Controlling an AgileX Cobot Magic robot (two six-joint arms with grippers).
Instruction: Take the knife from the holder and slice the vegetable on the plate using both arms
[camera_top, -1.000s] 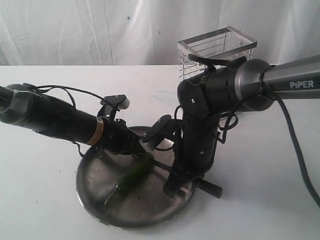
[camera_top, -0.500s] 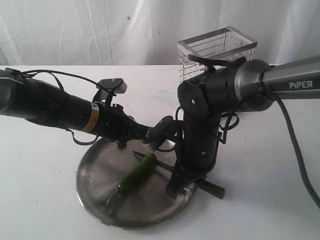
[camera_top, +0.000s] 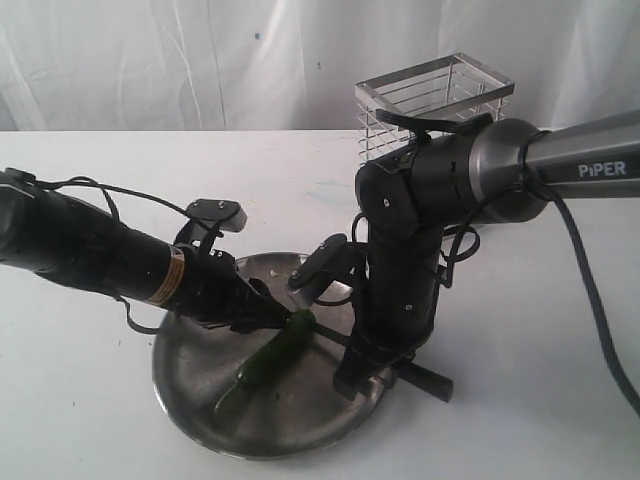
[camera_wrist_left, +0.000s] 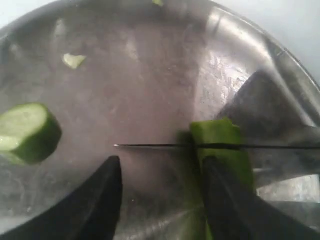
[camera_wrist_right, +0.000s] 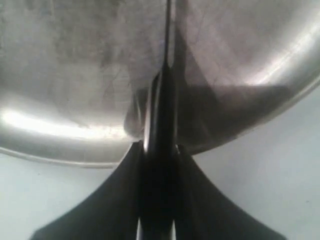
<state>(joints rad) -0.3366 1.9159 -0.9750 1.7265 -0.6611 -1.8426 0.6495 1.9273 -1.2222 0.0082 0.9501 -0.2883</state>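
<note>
Already done: the knife (camera_top: 427, 379) is out of the holder (camera_top: 375, 135), which stands on the tabletop (camera_top: 520, 400) behind the plate (camera_top: 190, 370). A cut piece (camera_wrist_left: 27, 132) lies on the steel apart from the vegetable (camera_top: 270, 355), so at least one slice looks finished.
Right claw (camera_top: 365, 365): clenched on the knife's black handle at the plate's rim, with the blade reaching in over the plate.
Knife edge: in the left wrist view the thin blade lies across the vegetable's cut end. Whether it is biting in or only resting there cannot be told.
Vegetable: lying on the plate, most of its length uncut.
Left claw (camera_wrist_left: 161, 162): released, fingers spread low over the plate. One finger is just beside the vegetable, and nothing is held.
Left to do: judging by the long uncut length, the slicing is only partly through. The vegetable probably needs steadying again before further cuts.
</note>
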